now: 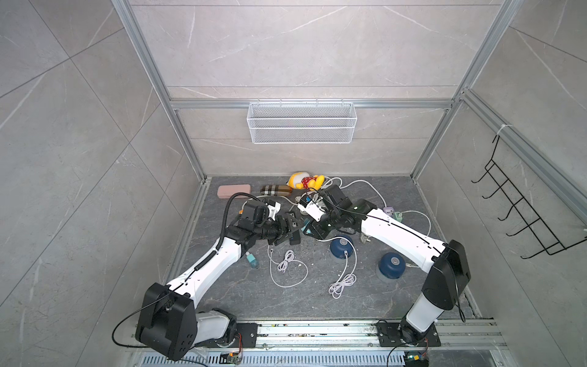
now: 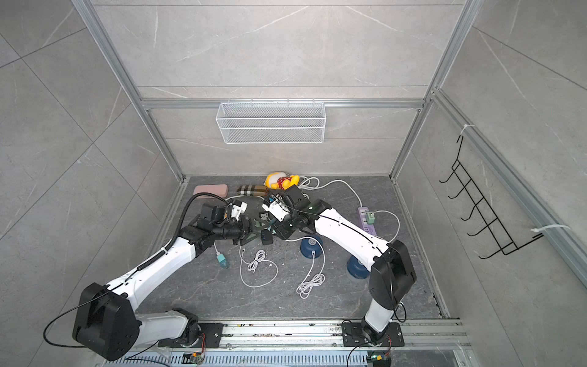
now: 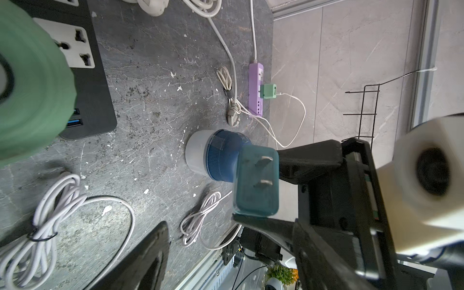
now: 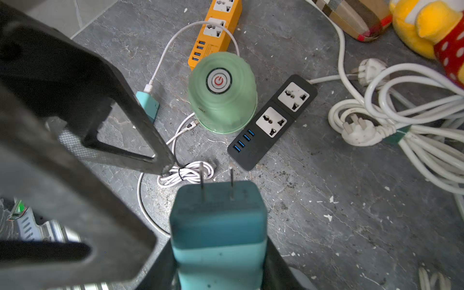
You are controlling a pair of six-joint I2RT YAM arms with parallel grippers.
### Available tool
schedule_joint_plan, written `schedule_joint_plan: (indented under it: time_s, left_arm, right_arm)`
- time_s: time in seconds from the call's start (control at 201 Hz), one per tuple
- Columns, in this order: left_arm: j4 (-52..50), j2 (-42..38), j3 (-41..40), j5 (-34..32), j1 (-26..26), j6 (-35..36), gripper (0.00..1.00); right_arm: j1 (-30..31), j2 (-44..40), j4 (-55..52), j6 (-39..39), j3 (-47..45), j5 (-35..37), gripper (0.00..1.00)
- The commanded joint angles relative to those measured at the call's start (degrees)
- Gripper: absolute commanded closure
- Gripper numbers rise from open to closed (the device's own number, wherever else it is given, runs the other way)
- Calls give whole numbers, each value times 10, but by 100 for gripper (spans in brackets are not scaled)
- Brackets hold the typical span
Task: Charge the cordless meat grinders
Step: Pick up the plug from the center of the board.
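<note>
The mint green grinder [image 4: 222,100] stands beside the black power strip [image 4: 272,120]; the arms hide it in both top views. Two dark blue grinders [image 1: 341,249] [image 1: 391,265] stand nearer the right arm, the first with a white cable plugged into it. My right gripper [image 4: 218,251] is shut on a teal plug adapter [image 3: 256,180], prongs pointing outward, held above the table. My left gripper [image 1: 290,227] is open right beside that adapter, with nothing between its fingers [image 4: 100,113].
An orange power strip [image 4: 216,32] lies behind the green grinder and a purple one [image 2: 367,219] carries a green adapter. Another teal adapter [image 1: 252,259] and bundled white cables [image 1: 286,263] lie on the table. A plush toy [image 1: 305,181], plaid pouch and pink case sit at the back.
</note>
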Motion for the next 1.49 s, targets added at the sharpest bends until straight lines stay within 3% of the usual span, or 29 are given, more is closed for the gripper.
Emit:
schedule_joint_plan:
  time_s: [0.0, 0.787, 0.891, 1.021, 1.25, 1.489]
  left_arm:
    - [46, 8, -2, 23, -3, -16, 27]
    - [91, 47, -2, 55, -20, -31, 72]
    - [92, 48, -2, 57, -20, -31, 82]
    - [113, 49, -9, 59, -19, -35, 100]
    - [241, 45, -25, 41, -19, -72, 100]
    - [420, 65, 2, -32, -19, -124, 100]
  right_arm:
    - [9, -9, 4, 5, 2, -12, 77]
    - [13, 10, -4, 3, 17, -9, 76]
    - [13, 7, -3, 5, 14, -2, 71]
    - [13, -7, 5, 24, 9, 19, 54]
    - [8, -86, 15, 117, 13, 59, 43]
    - [2, -155, 15, 239, 22, 52, 45]
